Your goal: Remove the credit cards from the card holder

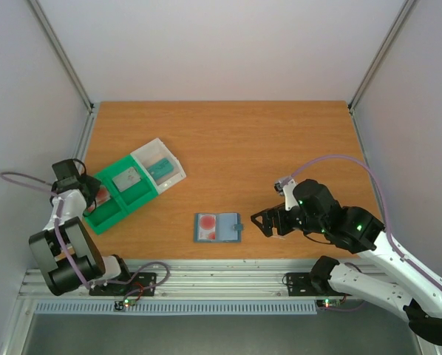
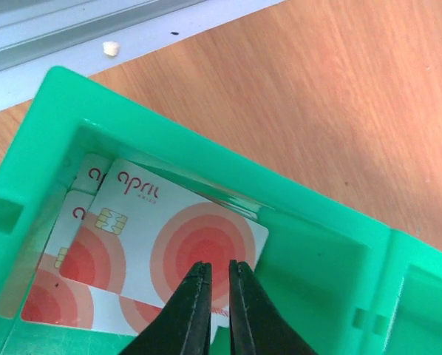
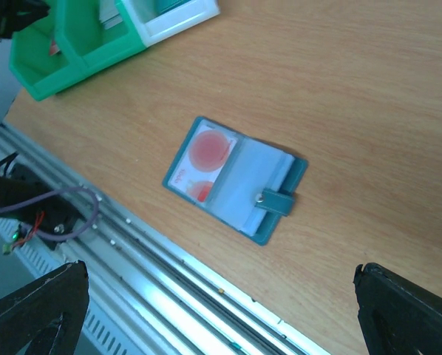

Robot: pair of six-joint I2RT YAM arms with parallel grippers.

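Left gripper [image 2: 219, 266] was closed over cards [image 2: 184, 237] in the tray [image 2: 302, 200]. Right gripper [image 1: 267, 222] was open beside the holder [image 1: 218, 227] at the counter's [image 1: 228, 140] near edge.

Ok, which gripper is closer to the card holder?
Right. The right gripper is just beside the open card holder; the left gripper is far off, over the green tray.

Wooden table [image 1: 280, 140]; plain white walls [image 1: 221, 44]; aluminium front rail [image 1: 221, 275].
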